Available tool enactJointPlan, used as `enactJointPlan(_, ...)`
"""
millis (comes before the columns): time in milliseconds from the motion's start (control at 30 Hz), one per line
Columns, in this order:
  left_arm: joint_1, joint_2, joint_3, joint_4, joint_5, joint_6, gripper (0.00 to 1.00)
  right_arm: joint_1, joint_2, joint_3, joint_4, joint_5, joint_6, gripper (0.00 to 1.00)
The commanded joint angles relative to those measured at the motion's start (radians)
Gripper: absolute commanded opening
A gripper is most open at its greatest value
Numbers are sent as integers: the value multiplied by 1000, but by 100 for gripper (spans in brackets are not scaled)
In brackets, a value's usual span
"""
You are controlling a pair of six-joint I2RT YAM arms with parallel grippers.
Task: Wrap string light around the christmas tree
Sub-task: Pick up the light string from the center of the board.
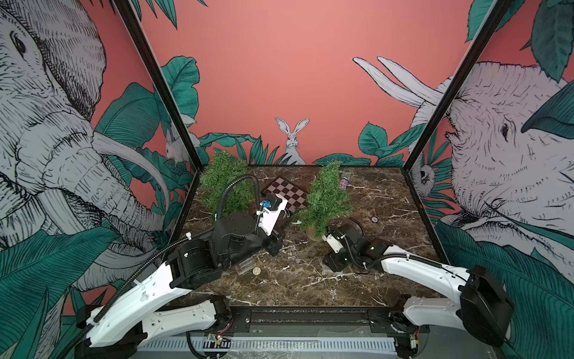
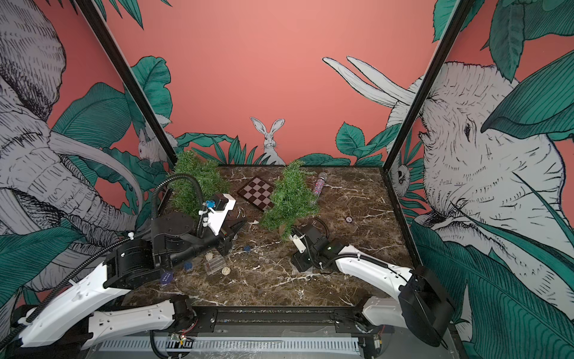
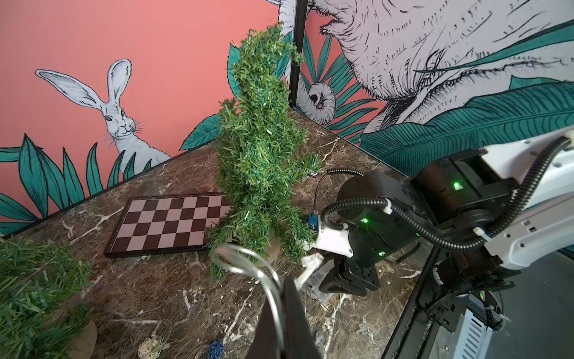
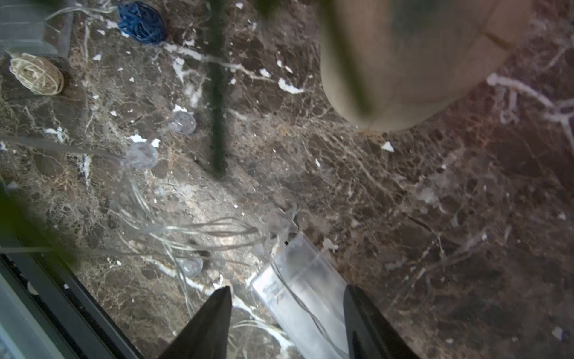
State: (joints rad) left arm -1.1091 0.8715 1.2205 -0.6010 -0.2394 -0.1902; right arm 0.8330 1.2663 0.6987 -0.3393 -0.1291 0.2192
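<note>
One christmas tree (image 1: pixel 327 195) stands upright, tip up; left gripper (image 3: pixel 285 287) pinches the string light (image 4: pixel 299 279), right gripper (image 4: pixel 289 286) spread

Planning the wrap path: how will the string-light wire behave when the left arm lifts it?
Probably springy, not limp: the wire holds an open loop past the shut left fingers. Likely light and thin, so loose coils by the battery box could drag and tangle. The box looks bulkier and may anchor that end.

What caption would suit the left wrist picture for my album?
Left end effector pinches a string light loop before the tree, chessboard beside it.
</note>
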Motion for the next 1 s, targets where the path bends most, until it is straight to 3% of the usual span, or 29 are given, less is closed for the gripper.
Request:
enactJointPlan(0,5,-12,11,-19,3,-2,0,30,16,12,95,59,-32,61)
enactJointPlan(200,8,-27,4,-17,-39,-3,0,76,-25,-26,199,7,-59,59)
enactJointPlan(367,11,-31,-6,-2,-80,-3,0,103,-27,-34,125,10,-82,45)
enactJointPlan(700,14,5,-27,37,-57,2,0,147,-151,-141,83,14,71,58)
enactJointPlan(967,17,21,-21,38,-56,0,0,197,13,-127,190,39,148,59)
